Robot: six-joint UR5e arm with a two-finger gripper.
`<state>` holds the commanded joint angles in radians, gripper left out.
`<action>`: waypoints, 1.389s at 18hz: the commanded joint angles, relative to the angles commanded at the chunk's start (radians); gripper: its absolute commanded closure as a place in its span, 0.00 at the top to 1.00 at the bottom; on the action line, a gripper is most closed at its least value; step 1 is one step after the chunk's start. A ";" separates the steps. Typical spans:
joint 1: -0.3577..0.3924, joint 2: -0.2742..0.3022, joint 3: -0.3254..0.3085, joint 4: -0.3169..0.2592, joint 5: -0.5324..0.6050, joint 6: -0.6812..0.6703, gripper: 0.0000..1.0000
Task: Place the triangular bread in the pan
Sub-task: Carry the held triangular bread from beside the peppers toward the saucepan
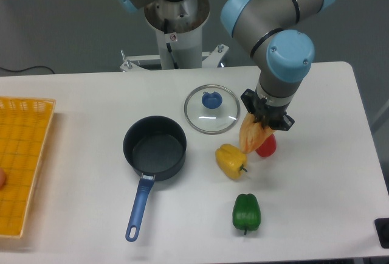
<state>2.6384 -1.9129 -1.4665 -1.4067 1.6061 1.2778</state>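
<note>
The triangular bread [250, 135], a golden-orange wedge, hangs point-down from my gripper [261, 124], which is shut on its upper part. It is held just right of the yellow bell pepper [231, 161] and in front of a red pepper [267, 146]. The pan [155, 147], dark and round with a long blue handle [139, 206], sits empty on the white table, well to the left of the gripper. The arm's wrist hides most of the fingers.
A round glass lid with a blue knob [211, 109] lies between the pan and the gripper, toward the back. A green bell pepper [246, 213] sits near the front edge. A yellow basket [21, 166] is at the far left.
</note>
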 joint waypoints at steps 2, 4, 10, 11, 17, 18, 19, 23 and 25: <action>-0.002 0.000 -0.002 0.002 0.000 0.000 0.06; -0.002 0.002 0.003 0.000 -0.002 0.000 0.06; -0.043 0.017 -0.011 0.005 0.002 -0.011 0.06; -0.058 0.029 -0.012 0.006 0.003 -0.014 0.06; -0.169 0.058 -0.057 0.070 -0.003 -0.133 0.07; -0.188 0.058 -0.057 0.075 -0.002 -0.152 0.07; -0.207 0.058 -0.057 0.077 -0.002 -0.173 0.07; -0.282 0.057 -0.072 0.113 -0.003 -0.213 0.07; -0.305 0.060 -0.116 0.182 -0.005 -0.230 0.07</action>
<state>2.3333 -1.8531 -1.5828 -1.2245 1.6015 1.0478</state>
